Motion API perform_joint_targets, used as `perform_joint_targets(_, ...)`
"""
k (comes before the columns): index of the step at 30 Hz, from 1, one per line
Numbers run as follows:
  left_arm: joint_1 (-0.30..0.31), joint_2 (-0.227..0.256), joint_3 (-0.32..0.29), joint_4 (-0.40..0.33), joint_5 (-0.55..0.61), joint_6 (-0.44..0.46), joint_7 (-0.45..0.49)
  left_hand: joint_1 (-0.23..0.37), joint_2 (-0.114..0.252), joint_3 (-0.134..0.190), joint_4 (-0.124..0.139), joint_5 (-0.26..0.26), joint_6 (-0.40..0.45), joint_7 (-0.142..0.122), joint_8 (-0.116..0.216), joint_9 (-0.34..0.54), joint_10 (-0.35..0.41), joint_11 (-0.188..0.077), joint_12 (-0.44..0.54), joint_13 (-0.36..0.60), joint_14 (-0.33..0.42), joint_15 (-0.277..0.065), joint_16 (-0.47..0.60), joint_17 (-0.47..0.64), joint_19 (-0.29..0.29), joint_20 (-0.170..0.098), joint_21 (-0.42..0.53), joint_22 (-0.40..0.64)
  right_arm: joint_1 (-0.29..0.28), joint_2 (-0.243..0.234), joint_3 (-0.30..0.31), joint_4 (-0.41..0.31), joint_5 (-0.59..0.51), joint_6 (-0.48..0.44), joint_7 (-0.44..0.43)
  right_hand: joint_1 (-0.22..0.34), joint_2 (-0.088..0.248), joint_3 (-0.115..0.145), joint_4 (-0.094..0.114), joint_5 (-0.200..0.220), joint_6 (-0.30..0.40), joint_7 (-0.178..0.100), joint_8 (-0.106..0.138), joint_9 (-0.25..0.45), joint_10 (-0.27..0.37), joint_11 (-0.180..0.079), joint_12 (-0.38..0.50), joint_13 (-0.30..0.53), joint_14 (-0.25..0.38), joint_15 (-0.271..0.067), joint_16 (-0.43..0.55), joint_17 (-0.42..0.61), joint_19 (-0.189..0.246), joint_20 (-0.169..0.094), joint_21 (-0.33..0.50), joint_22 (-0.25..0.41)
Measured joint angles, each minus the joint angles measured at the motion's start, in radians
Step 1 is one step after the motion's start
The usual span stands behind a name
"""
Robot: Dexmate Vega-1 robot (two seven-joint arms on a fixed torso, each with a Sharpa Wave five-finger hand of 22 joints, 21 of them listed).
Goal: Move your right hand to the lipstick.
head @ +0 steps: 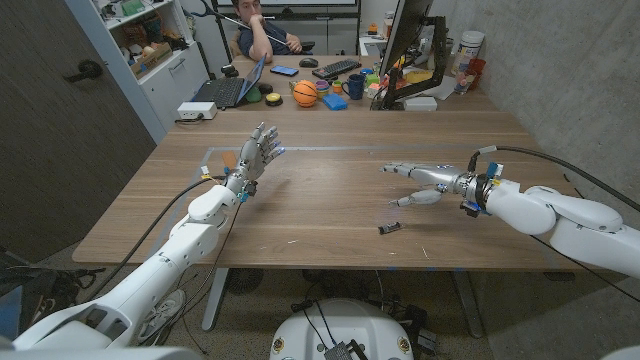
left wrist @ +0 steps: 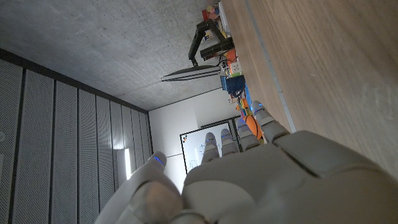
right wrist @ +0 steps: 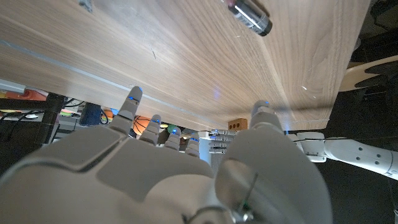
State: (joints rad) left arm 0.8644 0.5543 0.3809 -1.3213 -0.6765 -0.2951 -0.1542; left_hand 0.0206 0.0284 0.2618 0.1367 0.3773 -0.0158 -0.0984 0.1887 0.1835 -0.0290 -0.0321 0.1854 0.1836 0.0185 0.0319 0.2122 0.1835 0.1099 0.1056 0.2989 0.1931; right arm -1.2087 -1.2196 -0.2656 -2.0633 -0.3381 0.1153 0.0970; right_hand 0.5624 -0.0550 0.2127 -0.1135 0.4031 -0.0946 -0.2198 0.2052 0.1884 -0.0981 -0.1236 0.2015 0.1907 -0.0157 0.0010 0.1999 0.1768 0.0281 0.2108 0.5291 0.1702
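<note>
Reaching: we judge the approach partly done; our right hand (head: 425, 180) hovers over the table (head: 330, 215), not yet at the lipstick (head: 389, 228).
Left to do: bring the hand down and toward us.
Lipstick: near the hand, just beyond its fingertips, apart, untouched.
Right hand: fingers spread, holding nothing.
Left hand (head: 254, 157): raised, released, idle.

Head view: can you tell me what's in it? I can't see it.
The robot's right hand hovers open over a wooden table, just beyond a small dark lipstick. Its left hand is raised, fingers forward. A person sits behind a cluttered desk.
</note>
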Motion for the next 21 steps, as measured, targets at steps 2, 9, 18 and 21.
perform_joint_targets(2, 0.000, 0.000, 0.000, 0.000, 0.000, 0.000, 0.000, -0.004, -0.004, -0.004, 0.004, 0.000, 0.000, 0.000, 0.000, 0.000, 0.000, 0.000, 0.000, 0.000, 0.000, 0.000, 0.000, 0.000, 0.000, 0.000, 0.000, 0.000, -0.003, -0.007, 0.000, -0.003, 0.000, 0.000, 0.000, 0.020, 0.005, 0.004, -0.010, 0.002, 0.004, 0.003, 0.000, 0.000, 0.005, -0.005, 0.004, 0.000, 0.005, -0.005, 0.000, 0.000, 0.002, 0.002, -0.005, 0.000)
perform_joint_targets(9, -0.001, 0.000, 0.001, -0.003, 0.002, -0.003, 0.002, -0.004, -0.004, -0.007, 0.007, 0.000, 0.000, 0.000, 0.000, 0.000, 0.000, 0.000, 0.000, 0.000, 0.000, 0.000, 0.000, 0.000, 0.000, 0.000, 0.000, 0.000, -0.006, -0.026, -0.010, -0.014, 0.013, 0.001, 0.028, 0.074, 0.020, 0.022, -0.030, 0.004, 0.031, 0.002, 0.000, 0.000, 0.031, -0.023, 0.011, 0.000, 0.027, -0.027, 0.000, 0.000, 0.014, 0.000, -0.027, 0.000)
perform_joint_targets(18, 0.004, 0.002, 0.001, -0.014, 0.004, -0.003, 0.008, -0.004, -0.004, -0.015, 0.007, 0.000, 0.000, 0.000, 0.000, 0.000, 0.000, 0.000, 0.000, 0.000, 0.000, 0.000, 0.000, 0.000, 0.000, 0.000, 0.000, 0.000, 0.002, -0.036, -0.031, -0.022, 0.006, 0.013, 0.043, 0.150, 0.034, 0.043, -0.050, 0.008, 0.045, 0.003, 0.000, 0.000, 0.050, -0.032, 0.011, -0.005, 0.038, -0.037, 0.000, 0.000, 0.042, -0.001, -0.041, 0.000)
perform_joint_targets(21, 0.008, 0.003, 0.001, -0.018, 0.004, -0.003, 0.011, -0.009, 0.000, -0.017, 0.008, 0.000, 0.000, 0.000, 0.000, 0.000, 0.000, 0.000, 0.000, 0.000, 0.000, 0.000, 0.000, 0.000, 0.000, 0.000, 0.000, 0.000, 0.002, -0.038, -0.035, -0.023, 0.002, 0.017, 0.043, 0.216, 0.036, 0.065, -0.054, 0.007, 0.080, 0.001, 0.009, 0.000, 0.096, -0.046, 0.023, -0.005, 0.074, -0.037, 0.000, 0.000, 0.085, -0.002, -0.055, 0.000)
